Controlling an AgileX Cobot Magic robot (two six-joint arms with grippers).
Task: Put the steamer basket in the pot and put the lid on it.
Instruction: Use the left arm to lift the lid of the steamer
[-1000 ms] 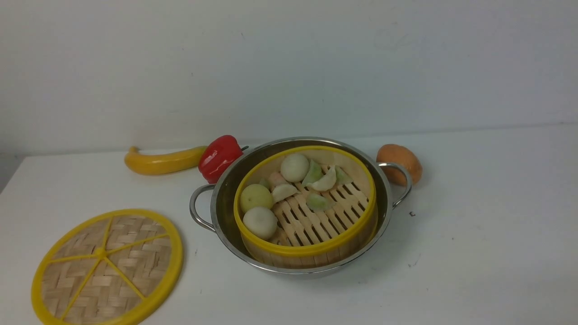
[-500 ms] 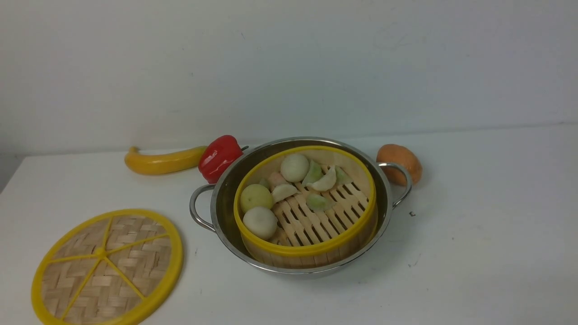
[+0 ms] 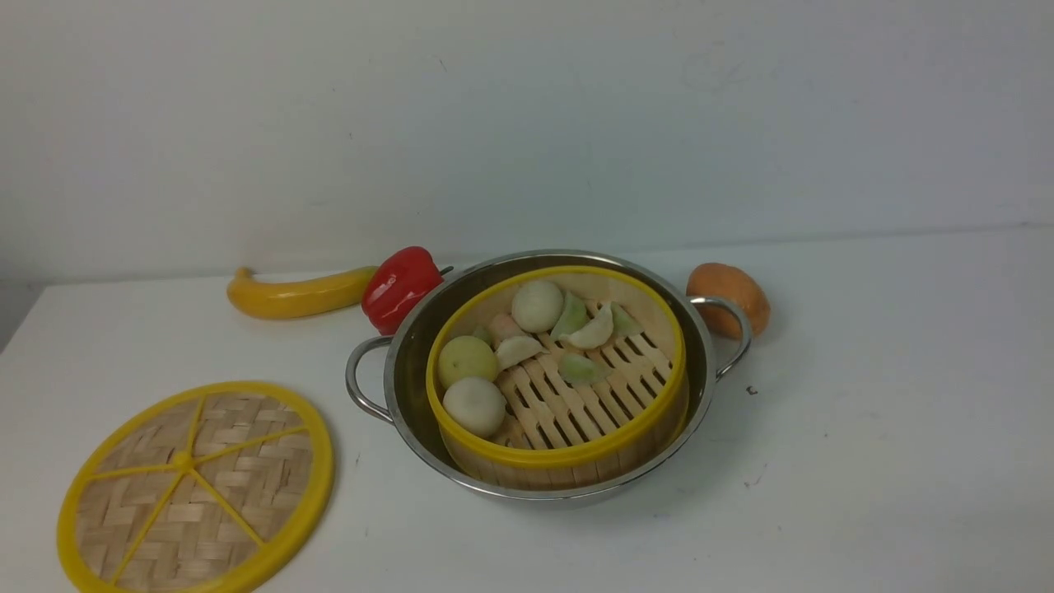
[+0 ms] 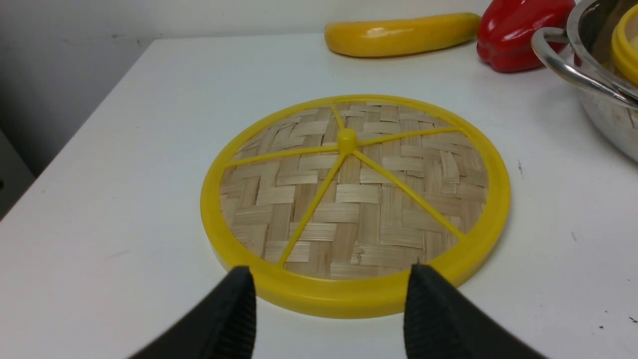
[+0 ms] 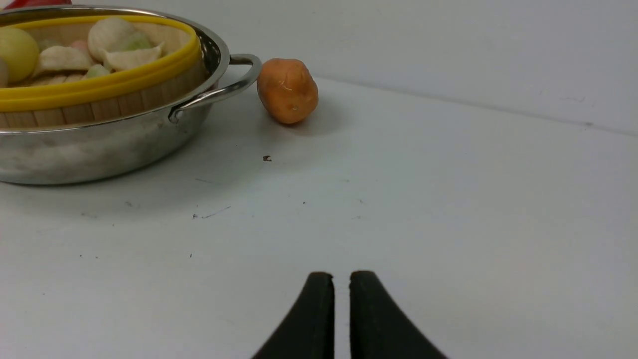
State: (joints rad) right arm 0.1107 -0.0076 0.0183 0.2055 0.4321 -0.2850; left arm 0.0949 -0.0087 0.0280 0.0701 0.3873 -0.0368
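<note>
The steamer basket sits inside the steel pot, holding buns and dumplings; both show again in the right wrist view, the basket above the pot wall. The lid lies flat on the table left of the pot. In the left wrist view my left gripper is open, its black fingertips straddling the near yellow rim of the lid, apart from it. My right gripper hovers over bare table right of the pot, fingers almost together and holding nothing. Neither gripper shows in the front view.
A yellow squash and a red pepper lie behind the pot on the left. An orange potato rests against the right handle. The table's left edge runs close to the lid.
</note>
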